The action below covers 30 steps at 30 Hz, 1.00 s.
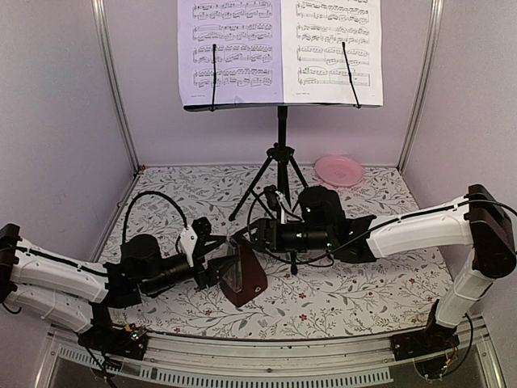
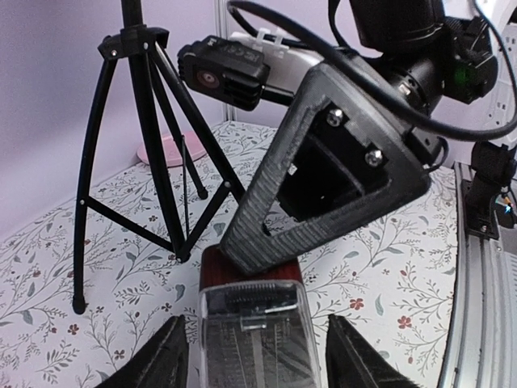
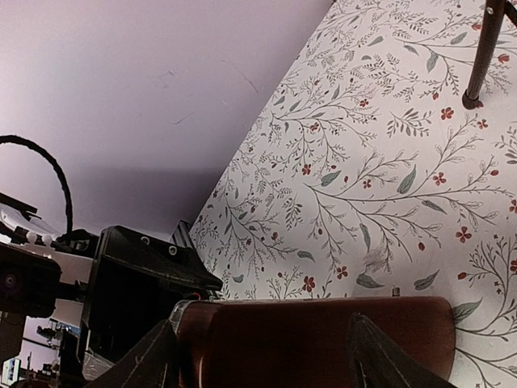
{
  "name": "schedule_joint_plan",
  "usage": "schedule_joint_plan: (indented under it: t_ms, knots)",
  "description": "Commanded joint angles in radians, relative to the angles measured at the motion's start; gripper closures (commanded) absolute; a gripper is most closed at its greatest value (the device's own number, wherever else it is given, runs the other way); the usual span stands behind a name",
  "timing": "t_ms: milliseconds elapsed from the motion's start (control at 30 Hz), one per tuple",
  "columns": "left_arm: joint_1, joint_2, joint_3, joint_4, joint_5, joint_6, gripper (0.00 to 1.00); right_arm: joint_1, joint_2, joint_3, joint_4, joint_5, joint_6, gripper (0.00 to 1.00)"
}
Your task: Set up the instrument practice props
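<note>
The black music stand [image 1: 282,133] stands at the back on tripod legs [image 2: 137,145], with two white sheet-music pages [image 1: 279,50] on its desk. The dark red-brown metronome [image 1: 246,281] with a clear front cover [image 2: 254,339] stands on the floral cloth in front of the stand. My right gripper [image 1: 245,237] is closing on its upper part, and the wood fills the space between its fingers in the right wrist view [image 3: 262,343]. My left gripper [image 1: 216,260] is open, its fingers [image 2: 166,360] close on either side of the metronome with small gaps.
A pink plate [image 1: 339,170] lies at the back right, beside the stand's legs. One tripod foot [image 3: 481,56] rests on the cloth just beyond the metronome. The two wrists are nearly touching over the table's middle. Walls close the left, right and back sides.
</note>
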State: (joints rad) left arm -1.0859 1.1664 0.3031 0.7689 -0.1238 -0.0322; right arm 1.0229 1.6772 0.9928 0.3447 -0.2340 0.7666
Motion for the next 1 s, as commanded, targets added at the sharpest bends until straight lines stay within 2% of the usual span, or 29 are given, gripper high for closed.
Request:
schedule_joint_plan:
  t_ms: [0,67,200,267,300,433,600,967]
  knots:
    - [-0.013,0.001,0.061,-0.044,-0.021,0.010,0.39,0.003,0.030,-0.042,-0.052,0.043,-0.006,0.29]
    - [-0.014,0.009,0.073,-0.051,-0.012,0.008,0.39,0.003,0.034,-0.044,-0.052,0.041,-0.006,0.29]
    - [-0.014,0.002,0.067,-0.050,-0.003,-0.001,0.54,0.003,0.036,-0.051,-0.055,0.049,-0.007,0.30]
    - [-0.015,-0.007,0.057,-0.059,-0.008,-0.003,0.57,0.003,0.036,-0.055,-0.056,0.054,-0.009,0.30]
    - [-0.014,-0.010,0.052,-0.065,-0.012,-0.004,0.56,0.003,0.037,-0.056,-0.056,0.056,-0.010,0.30]
    - [-0.015,-0.006,0.049,-0.083,-0.008,-0.012,0.45,0.003,0.049,-0.059,-0.056,0.059,-0.013,0.30]
    - [-0.014,0.020,0.063,-0.092,-0.013,-0.020,0.46,0.002,0.064,-0.059,-0.055,0.060,-0.015,0.31]
    - [-0.013,-0.024,0.003,-0.047,0.009,-0.018,0.80,0.003,0.092,-0.071,-0.085,0.102,-0.034,0.34]
